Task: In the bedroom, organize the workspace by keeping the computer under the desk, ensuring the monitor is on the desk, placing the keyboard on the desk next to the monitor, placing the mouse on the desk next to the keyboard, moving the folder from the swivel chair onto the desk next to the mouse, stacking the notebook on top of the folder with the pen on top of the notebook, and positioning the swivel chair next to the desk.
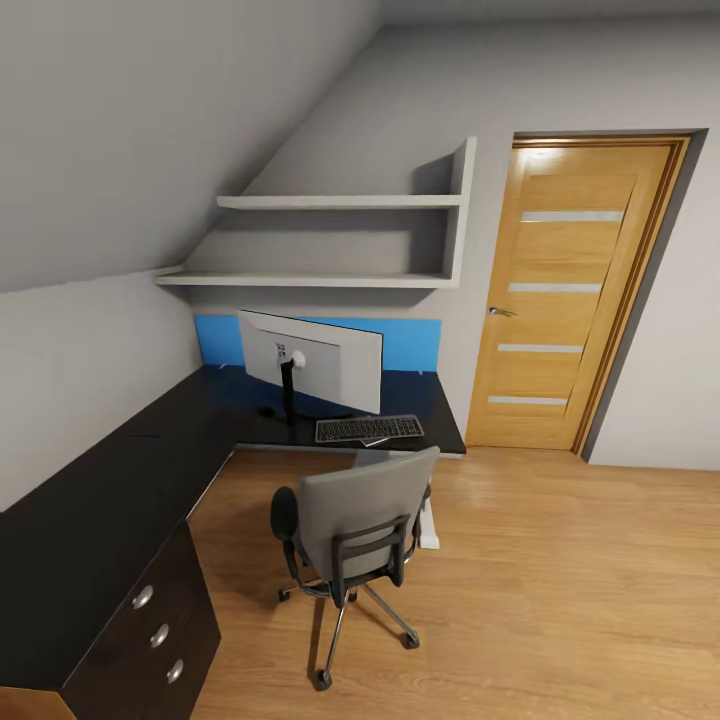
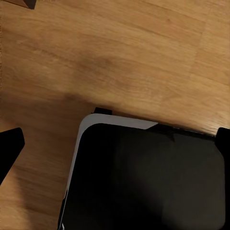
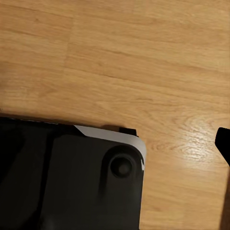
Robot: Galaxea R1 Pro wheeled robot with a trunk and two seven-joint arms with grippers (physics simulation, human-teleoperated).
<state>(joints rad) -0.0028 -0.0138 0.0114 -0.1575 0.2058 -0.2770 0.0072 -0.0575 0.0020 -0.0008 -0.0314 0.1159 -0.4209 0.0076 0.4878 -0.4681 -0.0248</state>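
Whether either gripper's jaws are parted or closed cannot be told from the wrist views, which look down on wood floor (image 2: 120,48). Left to right on the desk (image 1: 90,500): the monitor (image 1: 330,360), then the keyboard (image 1: 369,429). The swivel chair (image 1: 360,520) stands just before it.

The monitor (image 1: 312,363) stands upright on the black L-shaped desk (image 1: 90,510), its pale back showing. The keyboard (image 1: 369,429) lies flat just beside it. The grey swivel chair (image 1: 358,535) stands near the desk.
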